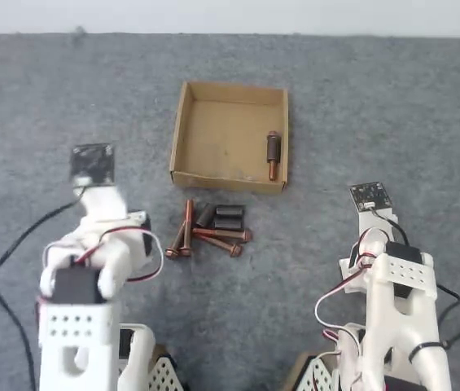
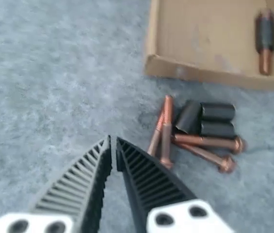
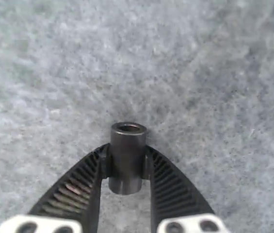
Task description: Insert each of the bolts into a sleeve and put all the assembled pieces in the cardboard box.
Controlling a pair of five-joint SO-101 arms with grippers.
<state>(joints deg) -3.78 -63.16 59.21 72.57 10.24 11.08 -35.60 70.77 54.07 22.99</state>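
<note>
R gripper (image 3: 126, 160) is clamped on one sleeve (image 3: 128, 143), bore facing cam. L gripper (image 2: 113, 143) has fingers all but together, empty, near the bolts (image 2: 162, 131) by the cardboard box (image 2: 195, 73). I judge the bolts stiff, smooth, light and prone to roll, so I'd grip mid-shank and leave the threaded tip free.

Copper bolts (image 1: 223, 235), black sleeves (image 1: 228, 217), grey carpet (image 1: 376, 106).

assembled piece (image 1: 273, 155) in cardboard box (image 1: 179, 130); bolts (image 1: 223, 235), sleeves (image 1: 228, 216) before box; sleeve (image 3: 128, 141) in right hand (image 3: 127, 154)
</note>
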